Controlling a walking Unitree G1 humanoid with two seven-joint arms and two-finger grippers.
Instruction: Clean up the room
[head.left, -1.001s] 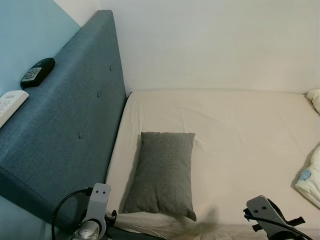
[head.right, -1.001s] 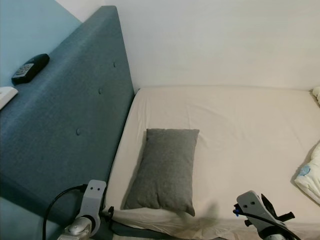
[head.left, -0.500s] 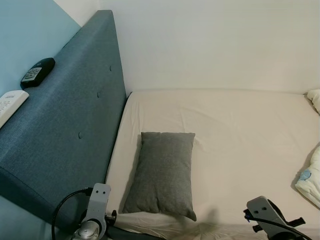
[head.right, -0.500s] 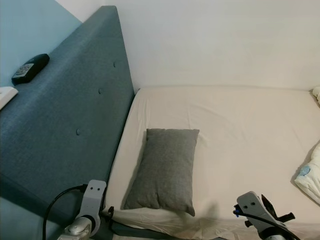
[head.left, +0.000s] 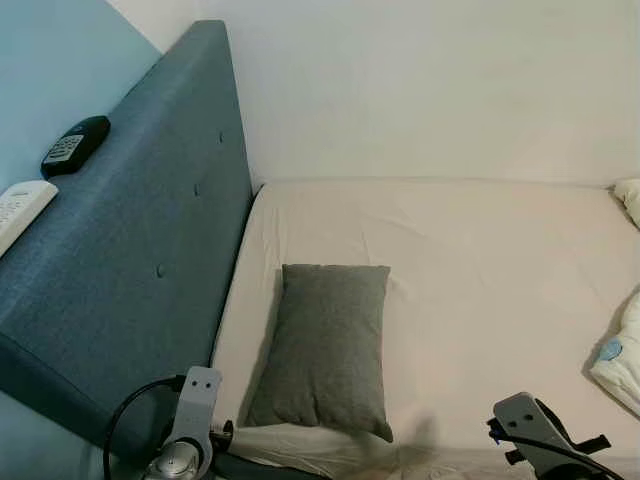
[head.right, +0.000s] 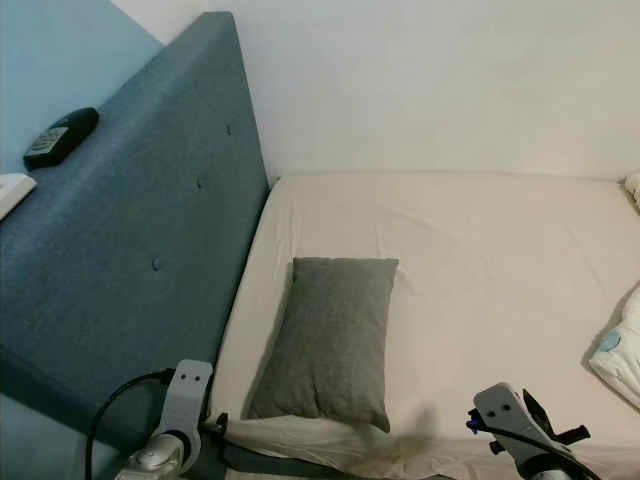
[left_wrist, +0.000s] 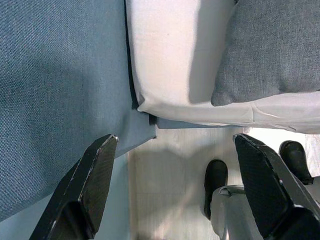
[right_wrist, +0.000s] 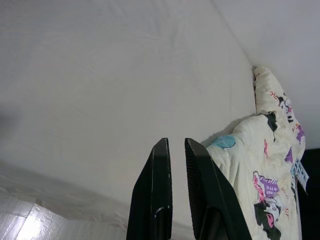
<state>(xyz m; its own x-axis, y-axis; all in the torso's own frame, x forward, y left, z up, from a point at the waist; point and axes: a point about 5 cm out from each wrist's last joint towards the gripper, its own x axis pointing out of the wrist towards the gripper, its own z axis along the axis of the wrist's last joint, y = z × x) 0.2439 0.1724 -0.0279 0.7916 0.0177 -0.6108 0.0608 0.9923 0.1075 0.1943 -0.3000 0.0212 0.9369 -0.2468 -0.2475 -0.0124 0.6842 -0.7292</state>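
Nothing has shifted over the last second, so you still have the left gripper (left_wrist: 170, 185) with fingers wide and the right gripper (right_wrist: 174, 192) with fingers nearly closed and empty, both low at the bed (head.left: 480, 260) edge, pillow (head.left: 325, 345) flat by the headboard (head.left: 140, 250), quilt (right_wrist: 265, 170) heaped at its right edge.

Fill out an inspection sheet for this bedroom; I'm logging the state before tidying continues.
Surface: bed with a cream sheet, mildly creased.
Job's things: grey pillow lying flat near the headboard; patterned cream quilt bunched at the bed's right edge.
Clutter: black remote and white remote on top of the blue headboard.
Grippers: left pincer open, low by the bed's corner above the floor; right pincer shut, holding nothing, pointing towards the quilt.
Cables: black cable looping by the left wrist.
Surroundings: white wall, pale wooden floor.
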